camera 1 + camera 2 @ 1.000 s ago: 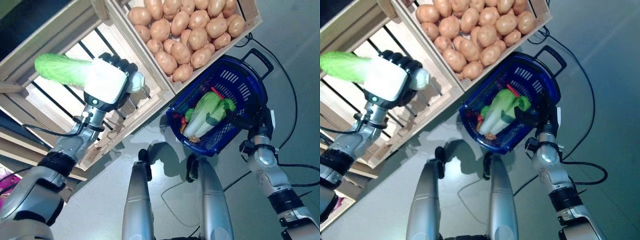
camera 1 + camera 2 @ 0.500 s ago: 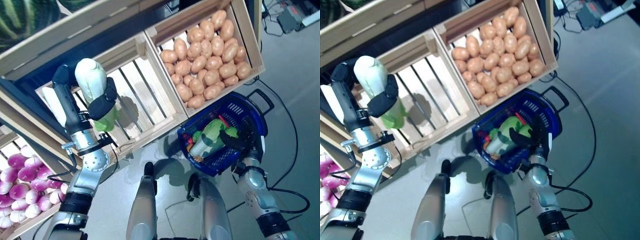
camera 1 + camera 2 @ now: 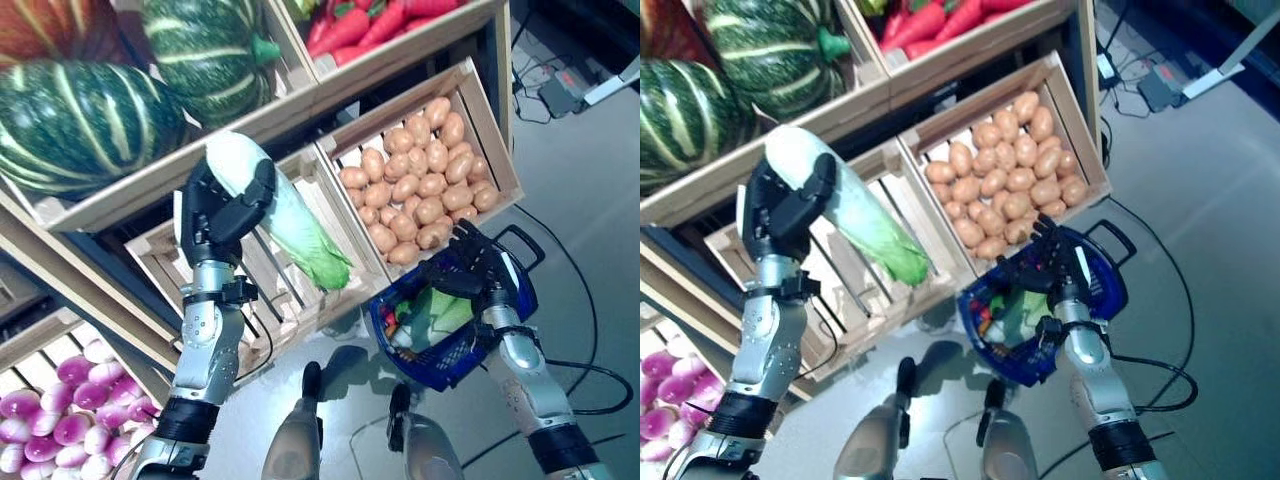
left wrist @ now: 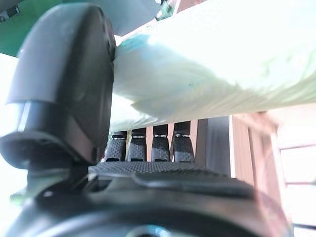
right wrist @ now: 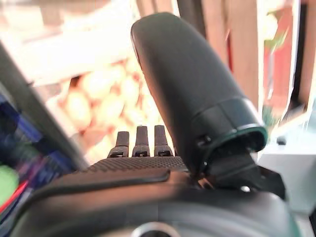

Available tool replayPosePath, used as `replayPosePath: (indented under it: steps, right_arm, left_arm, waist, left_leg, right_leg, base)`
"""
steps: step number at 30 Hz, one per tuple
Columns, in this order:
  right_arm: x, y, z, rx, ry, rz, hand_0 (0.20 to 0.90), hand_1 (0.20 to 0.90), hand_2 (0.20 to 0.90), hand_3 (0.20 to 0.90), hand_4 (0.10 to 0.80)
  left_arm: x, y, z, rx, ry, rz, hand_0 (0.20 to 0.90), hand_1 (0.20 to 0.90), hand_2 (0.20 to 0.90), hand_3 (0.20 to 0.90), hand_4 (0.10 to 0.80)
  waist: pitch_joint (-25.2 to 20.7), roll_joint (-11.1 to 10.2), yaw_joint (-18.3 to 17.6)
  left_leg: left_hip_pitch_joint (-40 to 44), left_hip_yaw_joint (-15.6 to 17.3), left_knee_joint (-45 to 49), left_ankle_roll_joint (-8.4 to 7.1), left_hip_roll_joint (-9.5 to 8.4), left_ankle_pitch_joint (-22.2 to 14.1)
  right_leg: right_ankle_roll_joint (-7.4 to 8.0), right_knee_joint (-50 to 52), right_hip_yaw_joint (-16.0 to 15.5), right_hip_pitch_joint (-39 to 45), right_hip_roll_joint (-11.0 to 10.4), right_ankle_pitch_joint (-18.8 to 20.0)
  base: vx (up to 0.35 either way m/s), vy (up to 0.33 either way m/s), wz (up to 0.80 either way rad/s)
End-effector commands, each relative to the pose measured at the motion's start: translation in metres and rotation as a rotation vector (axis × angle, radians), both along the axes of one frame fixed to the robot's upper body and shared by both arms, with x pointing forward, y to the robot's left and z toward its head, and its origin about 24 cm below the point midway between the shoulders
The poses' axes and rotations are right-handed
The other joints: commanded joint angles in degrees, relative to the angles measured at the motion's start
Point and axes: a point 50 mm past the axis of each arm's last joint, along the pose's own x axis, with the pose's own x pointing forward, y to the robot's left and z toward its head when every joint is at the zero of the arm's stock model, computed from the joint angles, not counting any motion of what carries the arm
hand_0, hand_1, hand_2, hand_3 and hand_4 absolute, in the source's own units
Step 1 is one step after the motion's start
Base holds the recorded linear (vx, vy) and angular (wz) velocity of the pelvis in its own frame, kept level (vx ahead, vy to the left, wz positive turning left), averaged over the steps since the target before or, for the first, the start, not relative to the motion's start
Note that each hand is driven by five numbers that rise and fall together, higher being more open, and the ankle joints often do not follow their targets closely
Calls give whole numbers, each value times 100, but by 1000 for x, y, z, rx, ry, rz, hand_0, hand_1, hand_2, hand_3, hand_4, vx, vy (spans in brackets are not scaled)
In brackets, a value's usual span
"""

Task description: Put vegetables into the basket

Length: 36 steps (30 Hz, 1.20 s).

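Note:
My left hand (image 3: 222, 205) is shut on a long napa cabbage (image 3: 285, 215), white at the stalk and green at the tip, held in front of the wooden stand's slatted crate. It also shows in the left wrist view (image 4: 207, 64), clamped between thumb and fingers (image 4: 148, 148). The blue plastic basket (image 3: 520, 290) stands on the floor at the lower right, with green leafy vegetables (image 3: 440, 310) and a red one in it. My right hand (image 3: 468, 268) is open, fingers spread, just above the basket's rim. It shows in the right wrist view (image 5: 148, 168).
The wooden stand (image 3: 330, 95) fills the upper left, with a crate of potatoes (image 3: 420, 190) just behind the basket. Grey floor (image 3: 590, 200) lies to the right.
The camera has tilted up. My left hand has turned the cabbage so its green tip points down towards the basket. My right hand has risen above the basket's rim with fingers spread.

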Motion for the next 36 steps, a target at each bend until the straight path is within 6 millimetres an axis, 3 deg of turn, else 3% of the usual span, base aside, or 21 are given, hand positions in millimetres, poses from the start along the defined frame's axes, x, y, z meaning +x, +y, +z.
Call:
replayPosePath:
  steps: [1, 8, 20, 26, 36]
  right_arm:
    - [-6, 10, 16, -43, -39, 212, 900, 900, 900, 900, 800]
    - [-8, 39, -1, 9, 215, 594, 900, 900, 900, 900, 800]
    - [-14, 82, -6, 136, 393, 908, 900, 900, 900, 900, 800]
    - [-34, 113, -18, 321, 566, 1130, 900, 900, 900, 900, 800]
    - [-44, 130, -23, 430, 618, 1193, 900, 900, 900, 900, 800]
  left_arm:
    - [-3, -14, 7, -17, -72, -132, 300, 300, 300, 300, 400]
    - [5, -34, -18, -3, 63, -318, 300, 300, 300, 300, 400]
    - [6, -53, -43, -7, 179, -473, 300, 300, 300, 300, 400]
    - [2, -61, -49, -51, 197, -551, 300, 300, 300, 300, 400]
    - [-4, -72, -55, -123, 209, -637, 300, 300, 300, 300, 400]
  waist:
    - [-1135, -244, -22]
    - [-1447, -340, -8]
    - [-1722, -391, 50]
    - [-1811, -407, 117]
    - [-1912, -399, 138]
  left_leg:
    - [256, 51, -372, -25, -178, -237]
    - [413, 66, -372, -4, -161, -340]
    - [610, 114, -372, -28, -92, -413]
    - [721, 142, -372, -32, -73, -458]
    - [774, 176, -372, -48, -42, -488]
  right_leg:
    - [-138, -821, -193, 320, -113, 713]
    - [-93, -1049, -220, 513, -115, 834]
    - [-59, -1219, -185, 729, -135, 879]
    - [-52, -1233, -147, 811, -168, 872]
    - [-27, -1233, -107, 843, -212, 858]
  base:
    - [0, 0, 0]
    - [25, -9, -5]
    - [57, -14, -1]
    - [83, 0, 0]
    - [63, 7, 1]
